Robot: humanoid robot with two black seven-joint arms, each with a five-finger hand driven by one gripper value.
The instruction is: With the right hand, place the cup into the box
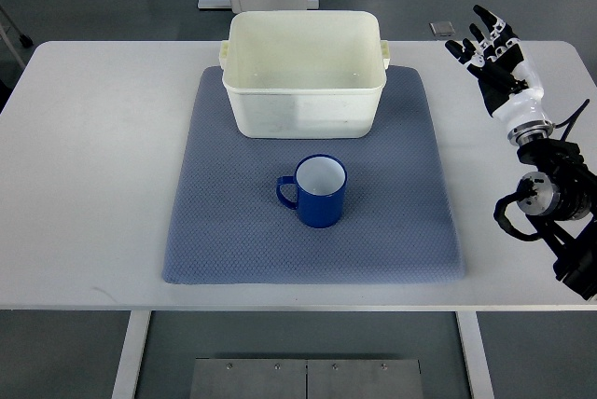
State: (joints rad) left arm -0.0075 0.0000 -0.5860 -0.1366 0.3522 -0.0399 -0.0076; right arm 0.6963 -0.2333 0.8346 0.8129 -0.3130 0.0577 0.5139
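Top view shows my right hand at the upper right of the frame, raised over the bare counter, fingers spread and pointing toward the top of the picture. It holds nothing. My left hand is not in view.

The cup, blue outside and white inside, stands upright near the centre of the frame on the blue-grey mat. Its mouth faces up and its handle points toward the left of the picture, away from my hand. The box, a cream plastic tub with an open top, sits on the mat just above the cup in the frame, close to it but not touching. It looks empty.

Assessment: the reach has not begun; hand and cup are well apart. With the handle on the far side, I judge the sound approach is from the right of the frame, closing the fingers around the body of the cup rather than hooking the handle.

Points to watch:
- Come in level with the cup wall, so the fingertips do not tip it leftward.
- Lift straight up before moving toward the top of the frame; the box's near wall stands taller than the cup.
- Release low inside the box, so the cup does not drop or topple.
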